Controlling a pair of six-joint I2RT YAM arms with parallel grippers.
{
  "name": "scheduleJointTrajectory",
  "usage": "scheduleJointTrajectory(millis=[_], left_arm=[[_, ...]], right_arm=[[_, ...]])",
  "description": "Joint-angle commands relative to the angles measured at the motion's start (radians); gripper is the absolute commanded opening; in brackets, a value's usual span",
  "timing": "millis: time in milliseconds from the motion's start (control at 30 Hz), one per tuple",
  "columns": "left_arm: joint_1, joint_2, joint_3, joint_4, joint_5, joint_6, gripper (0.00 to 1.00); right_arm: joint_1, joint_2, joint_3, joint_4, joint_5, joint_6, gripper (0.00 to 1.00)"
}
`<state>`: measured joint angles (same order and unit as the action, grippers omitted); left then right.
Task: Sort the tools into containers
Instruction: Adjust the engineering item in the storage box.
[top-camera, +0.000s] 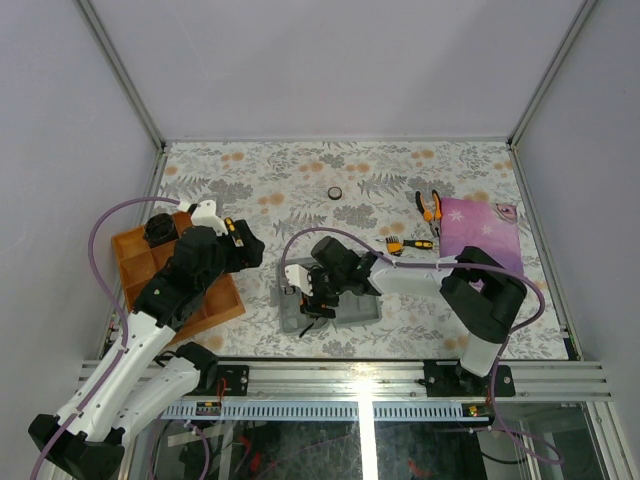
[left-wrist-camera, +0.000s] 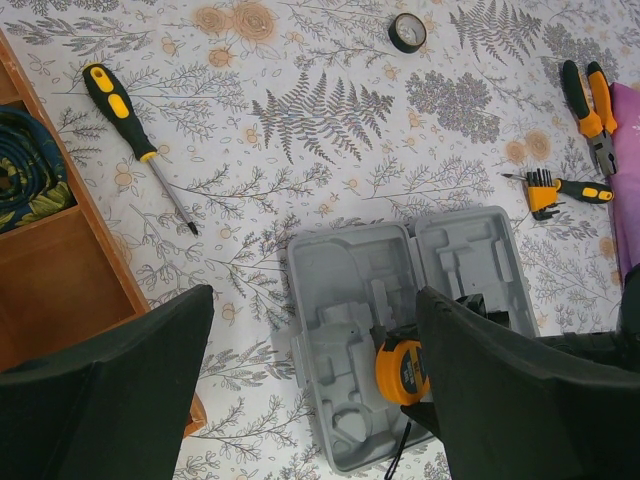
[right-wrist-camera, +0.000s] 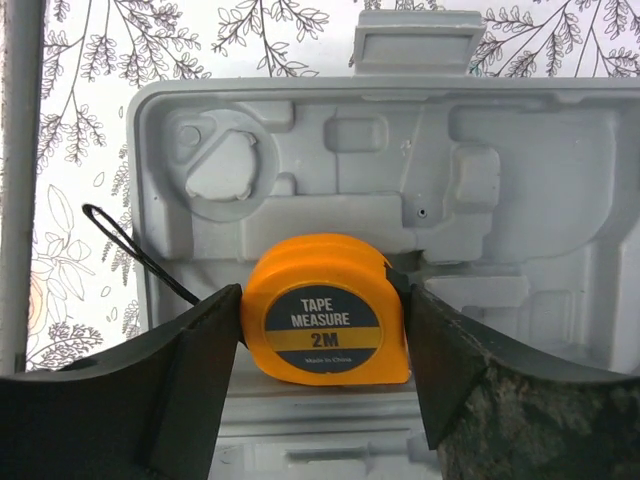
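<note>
The orange tape measure is in the open grey case, near its middle. The right gripper grabs it, one finger on each side. The left gripper hangs with fingers wide apart, holding nothing. The screwdriver, pliers, bit set and tape ring lie on the flowery table, outside the case.

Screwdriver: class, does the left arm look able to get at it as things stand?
Probably yes: the screwdriver lies alone on the table, nothing over it, ahead of the open left gripper.
</note>
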<state>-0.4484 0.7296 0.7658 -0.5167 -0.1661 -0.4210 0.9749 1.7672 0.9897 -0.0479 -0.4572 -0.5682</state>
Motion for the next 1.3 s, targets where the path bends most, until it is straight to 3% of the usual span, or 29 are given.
scheduleJointTrajectory(millis=[0,167,367,567,867,1267], left_arm=[[0.006,-0.002,-0.010,0.009,-0.016,0.015,0.81],[0.007,-0.004,-0.009,0.010,-0.020,0.015,0.81],[0.007,-0.005,-0.009,0.009,-0.024,0.014,0.81],[0.007,-0.020,-0.011,0.007,-0.043,0.006,0.81],[0.006,-0.045,-0.018,0.017,-0.059,-0.007,0.81],[0.007,-0.049,-0.018,0.015,-0.070,-0.011,0.81]], right_arm=[[0.012,0.024,0.056,-0.046,0.019,0.008,0.67],[0.012,0.026,0.064,-0.054,0.043,0.026,0.50],[0.012,-0.048,0.035,-0.003,0.077,0.084,0.39],[0.013,-0.180,-0.040,0.152,0.103,0.215,0.35],[0.013,-0.234,-0.117,0.405,0.258,0.612,0.32],[0.012,-0.110,0.018,0.292,0.443,0.934,0.30]])
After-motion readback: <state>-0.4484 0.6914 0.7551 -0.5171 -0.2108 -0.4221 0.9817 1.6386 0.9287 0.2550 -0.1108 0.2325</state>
